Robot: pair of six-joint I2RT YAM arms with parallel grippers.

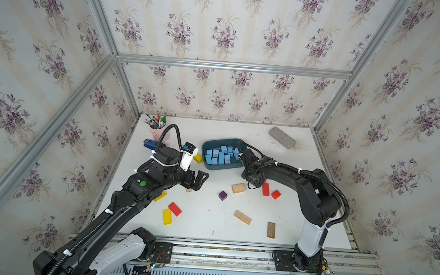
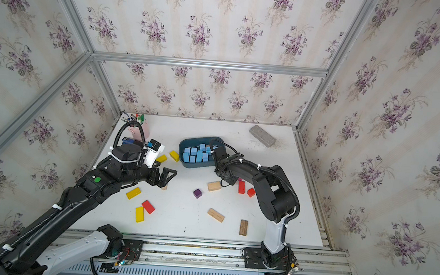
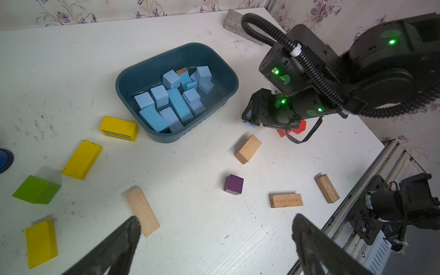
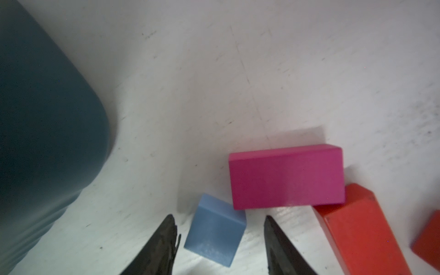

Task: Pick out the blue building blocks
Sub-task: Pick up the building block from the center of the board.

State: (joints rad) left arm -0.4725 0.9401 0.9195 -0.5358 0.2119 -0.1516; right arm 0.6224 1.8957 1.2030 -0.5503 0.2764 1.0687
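Several blue building blocks (image 1: 220, 156) (image 2: 197, 154) (image 3: 171, 100) lie piled in a dark teal bin (image 1: 220, 168) (image 2: 197, 166) (image 3: 181, 137). One more blue cube (image 4: 214, 231) rests on the white table, touching a pink block (image 4: 285, 176) beside a red block (image 4: 362, 233). My right gripper (image 4: 219, 217) (image 1: 251, 181) points down over this cube, open, one finger on each side, with a gap showing at both. In the top views the cube is hidden under the wrist. My left gripper (image 3: 216, 217) (image 1: 201, 178) (image 2: 167, 177) hovers wide open with only bare table between its fingers.
Loose on the table are a plain wood block (image 1: 238, 188), a purple cube (image 1: 222, 195), red blocks (image 1: 265, 189), yellow blocks (image 1: 167, 216) and a green block (image 3: 35, 189). A pen cup (image 1: 159, 134), a dark blue stapler (image 1: 150, 144) and a grey brick (image 1: 282, 137) stand at the back.
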